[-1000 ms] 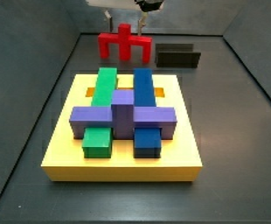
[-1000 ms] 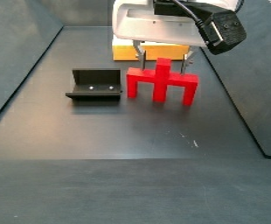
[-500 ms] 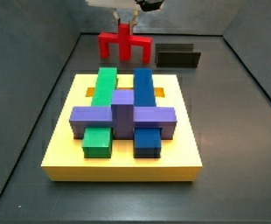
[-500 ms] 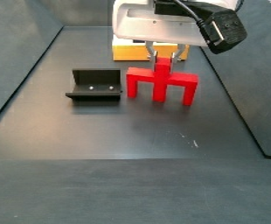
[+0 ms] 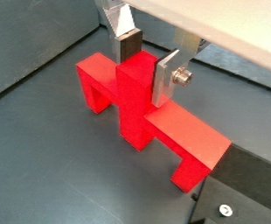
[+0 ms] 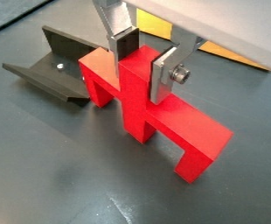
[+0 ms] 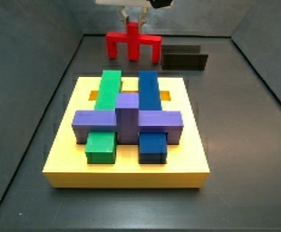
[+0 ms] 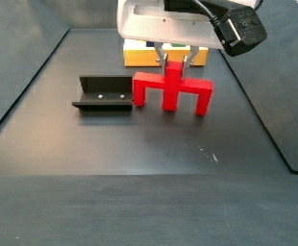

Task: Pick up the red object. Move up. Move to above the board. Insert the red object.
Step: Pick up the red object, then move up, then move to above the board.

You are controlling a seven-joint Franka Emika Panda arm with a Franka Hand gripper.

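Note:
The red object [image 7: 132, 43] stands at the far end of the floor beyond the board [image 7: 71, 168] in a side view. My gripper [image 5: 145, 72] comes down over it, its two silver fingers pressed on either side of the central post. Both wrist views show the dark pad [image 6: 124, 48] flat against the post and the red object [image 6: 138, 101] held there with its bar and legs below. From the opposite side, the gripper [image 8: 174, 60] holds the red object [image 8: 174, 89] in front of the board [image 8: 136, 56]. The legs sit at or barely off the floor.
The fixture [image 7: 186, 59] stands right beside the red object; it shows as the fixture [image 8: 103, 94] in both side views. Green [image 7: 107, 91], blue [image 7: 150, 91] and purple [image 7: 129, 118] blocks sit on the board. Grey walls enclose the floor.
The gripper has closed on the red object's post, and the red object has shifted slightly sideways with it.

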